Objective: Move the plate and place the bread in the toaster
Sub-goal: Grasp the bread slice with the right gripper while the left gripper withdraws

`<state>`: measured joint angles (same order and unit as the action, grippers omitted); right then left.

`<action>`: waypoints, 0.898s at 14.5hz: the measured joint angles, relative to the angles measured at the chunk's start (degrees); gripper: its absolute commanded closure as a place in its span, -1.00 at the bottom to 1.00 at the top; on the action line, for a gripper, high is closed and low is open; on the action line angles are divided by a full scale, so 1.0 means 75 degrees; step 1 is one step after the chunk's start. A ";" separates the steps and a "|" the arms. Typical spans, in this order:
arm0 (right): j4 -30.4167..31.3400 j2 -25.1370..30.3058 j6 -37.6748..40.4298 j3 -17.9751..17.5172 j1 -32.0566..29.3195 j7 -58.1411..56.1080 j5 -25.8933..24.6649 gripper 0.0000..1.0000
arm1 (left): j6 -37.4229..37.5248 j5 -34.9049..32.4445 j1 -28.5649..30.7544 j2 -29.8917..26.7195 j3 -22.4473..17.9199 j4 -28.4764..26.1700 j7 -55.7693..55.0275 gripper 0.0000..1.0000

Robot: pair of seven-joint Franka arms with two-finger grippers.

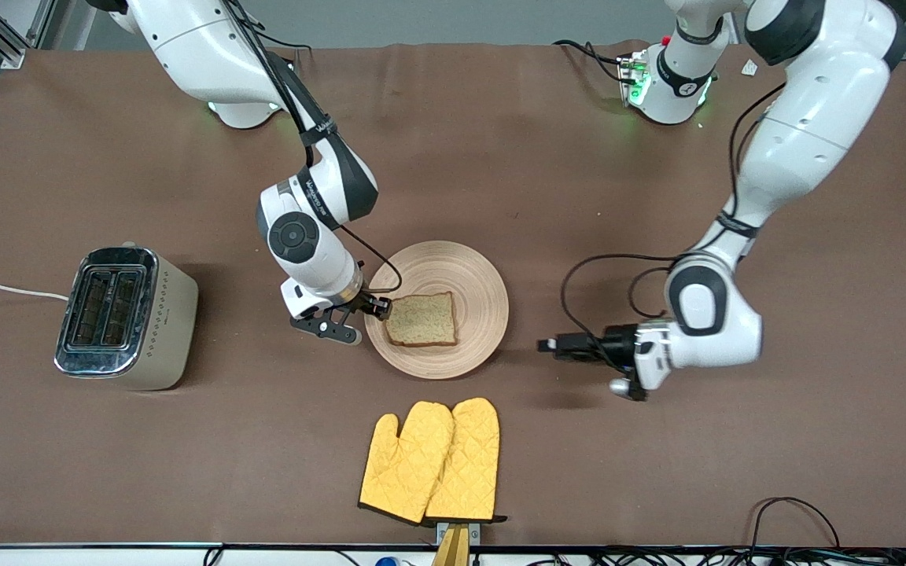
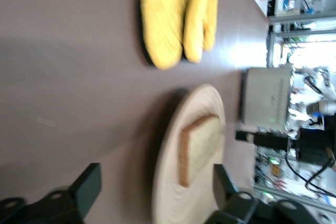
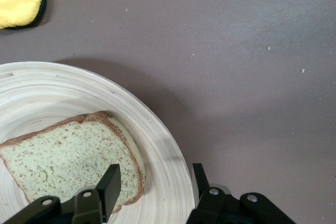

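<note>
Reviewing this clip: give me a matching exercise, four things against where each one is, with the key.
Things:
1. bread
2. toaster
3. oven mitts
4. left tool

Places:
A. toward the right arm's end of the table
B. on the plate
C. beside the plate, toward the left arm's end
D. nearer the front camera than the plate

Pairs: 1-B, 2-A, 3-D, 4-C

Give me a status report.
Right gripper open at the bread edge on the plate. Left gripper open, low beside the plate. Toaster slots clear. Oven mitts nearer the camera.
</note>
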<state>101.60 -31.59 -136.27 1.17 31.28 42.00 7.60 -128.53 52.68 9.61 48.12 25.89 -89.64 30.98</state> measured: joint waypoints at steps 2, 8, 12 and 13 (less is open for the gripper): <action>-0.0009 -0.0065 0.0000 -0.0001 0.0040 -0.0017 0.0000 -0.26 | 0.0089 -0.0594 0.0617 -0.0083 0.0016 0.0222 -0.0237 -1.00; -0.0021 -0.0484 -0.0626 0.0002 0.0583 -0.0329 -0.0084 -0.17 | 0.0413 -0.3084 0.1022 -0.0594 0.0032 0.1407 -0.2571 -1.00; -0.0052 -0.0582 -0.0642 0.0054 0.0579 -0.0801 -0.0100 0.04 | 0.1003 -0.4505 0.1085 -0.1423 0.0030 0.1595 -0.3936 -1.00; -0.0065 -0.0582 -0.0639 0.0061 0.0577 -0.0832 -0.0100 0.15 | 0.1419 -0.4606 0.1123 -0.1626 0.0019 0.1632 -0.4049 -1.00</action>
<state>101.12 -35.95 -141.07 1.63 35.61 35.75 6.85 -117.89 18.14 18.03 35.92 26.03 -77.40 0.62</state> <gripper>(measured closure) 0.449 0.000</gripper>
